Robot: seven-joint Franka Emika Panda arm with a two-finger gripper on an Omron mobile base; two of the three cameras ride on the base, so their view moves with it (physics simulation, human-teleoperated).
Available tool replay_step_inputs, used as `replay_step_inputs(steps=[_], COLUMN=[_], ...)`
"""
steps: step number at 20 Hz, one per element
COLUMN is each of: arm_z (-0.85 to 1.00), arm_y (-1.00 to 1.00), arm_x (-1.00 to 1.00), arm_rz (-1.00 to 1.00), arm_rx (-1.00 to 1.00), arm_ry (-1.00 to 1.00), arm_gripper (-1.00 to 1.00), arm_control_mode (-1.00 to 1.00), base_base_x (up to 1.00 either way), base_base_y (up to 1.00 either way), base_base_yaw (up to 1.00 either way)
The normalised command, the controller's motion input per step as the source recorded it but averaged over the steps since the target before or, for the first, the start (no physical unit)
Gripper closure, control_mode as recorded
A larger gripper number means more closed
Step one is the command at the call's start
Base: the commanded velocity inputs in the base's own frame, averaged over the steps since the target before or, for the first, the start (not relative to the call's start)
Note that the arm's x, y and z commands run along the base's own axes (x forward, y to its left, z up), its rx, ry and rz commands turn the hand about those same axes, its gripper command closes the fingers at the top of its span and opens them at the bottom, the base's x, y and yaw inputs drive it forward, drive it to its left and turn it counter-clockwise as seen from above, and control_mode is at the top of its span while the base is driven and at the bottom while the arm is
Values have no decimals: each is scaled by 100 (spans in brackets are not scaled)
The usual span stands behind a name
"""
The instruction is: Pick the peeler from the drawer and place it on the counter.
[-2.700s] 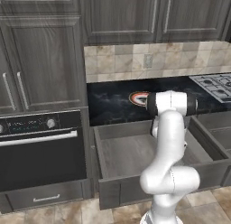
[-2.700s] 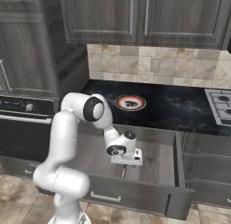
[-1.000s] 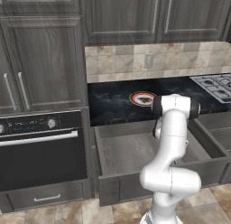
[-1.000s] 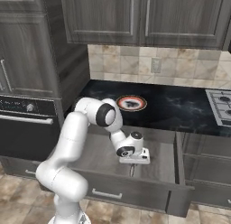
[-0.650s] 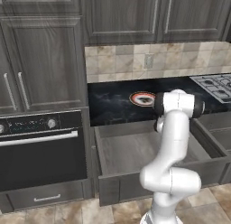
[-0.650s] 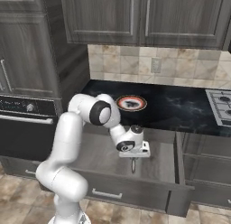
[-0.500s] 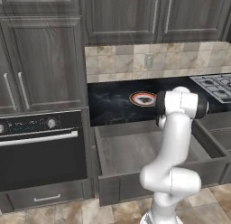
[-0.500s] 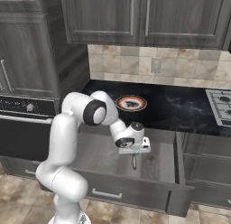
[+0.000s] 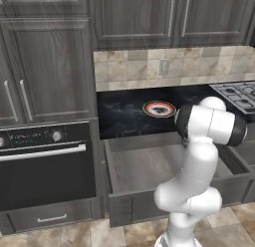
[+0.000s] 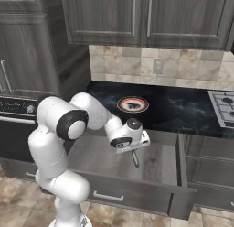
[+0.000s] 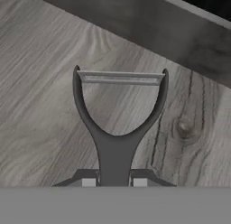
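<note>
The jaws are clenched on the handle of the peeler (image 11: pixel 118 128), whose Y-shaped fork and thin blade stick out ahead of the gripper (image 11: pixel 114 181) with the wood-grain floor of the open drawer (image 10: pixel 98 155) beneath. From the right side the peeler (image 10: pixel 135 159) hangs down from the hand above the drawer floor, apparently clear of it, just in front of the black counter (image 10: pixel 183 109). On that counter behind sits a red-rimmed plate (image 10: pixel 132 104), well apart from the hand.

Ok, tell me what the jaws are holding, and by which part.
The slim grey Y-shaped metal peeler, gripped at the fork end of its handle, blade end pointing away, above the open wood-grain drawer.
</note>
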Motion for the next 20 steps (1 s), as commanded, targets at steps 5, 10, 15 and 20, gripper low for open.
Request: replay_step_inputs(steps=[5, 10, 15, 20], arm_z=[100, 100, 100, 41], arm_y=[40, 57, 46, 25], arm_x=[28, 68, 80, 83], arm_rz=[23, 21, 24, 33], arm_rx=[-16, -18, -4, 4], arm_ry=[0, 0, -4, -1], arm_gripper=[100, 100, 100, 100], arm_control_mode=[-100, -100, -100, -100], base_base_x=[0, 0, 0, 0], base_base_y=[0, 0, 0, 0], base_base_yaw=[0, 0, 0, 0])
